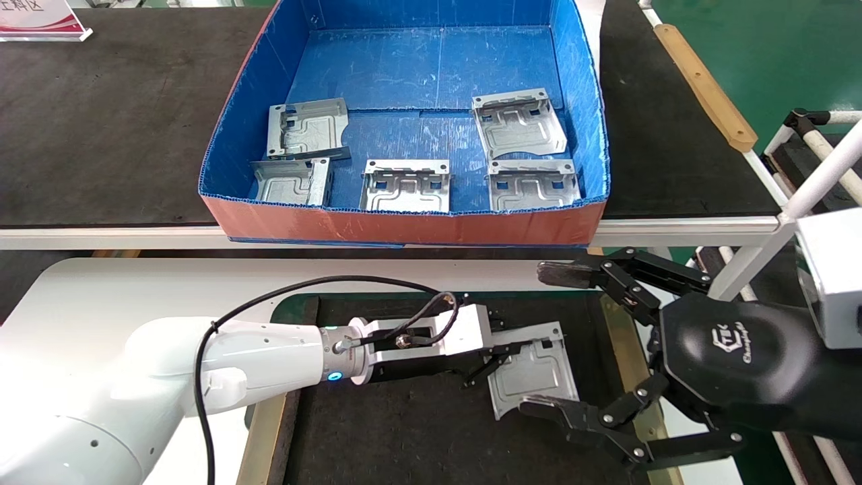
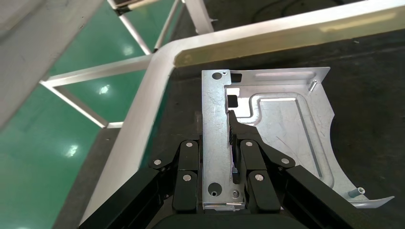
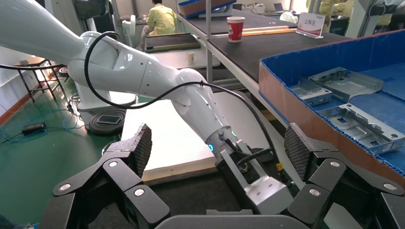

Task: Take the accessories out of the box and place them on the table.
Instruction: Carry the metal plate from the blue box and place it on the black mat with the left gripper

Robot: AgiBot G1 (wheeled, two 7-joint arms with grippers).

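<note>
Several silver-grey accessories lie in the blue box (image 1: 404, 225), among them a left pair (image 1: 306, 128), a middle one (image 1: 406, 185) and a right pair (image 1: 517, 122). One more accessory (image 1: 535, 374) is down at the dark mat (image 1: 404, 431) of the white table (image 1: 168, 283). My left gripper (image 1: 502, 350) is shut on its bent edge flange. The left wrist view shows the fingers (image 2: 231, 129) clamped on that plate (image 2: 282, 129). My right gripper (image 1: 549, 340) hangs wide open beside it, empty, as the right wrist view (image 3: 219, 143) confirms.
The box sits on a long dark bench (image 1: 101, 121) behind the table. A white sign (image 1: 40, 20) stands far left, a tan strip (image 1: 704, 87) and white tube frame (image 1: 815, 182) lie to the right. A paper cup (image 3: 235, 27) stands on a far bench.
</note>
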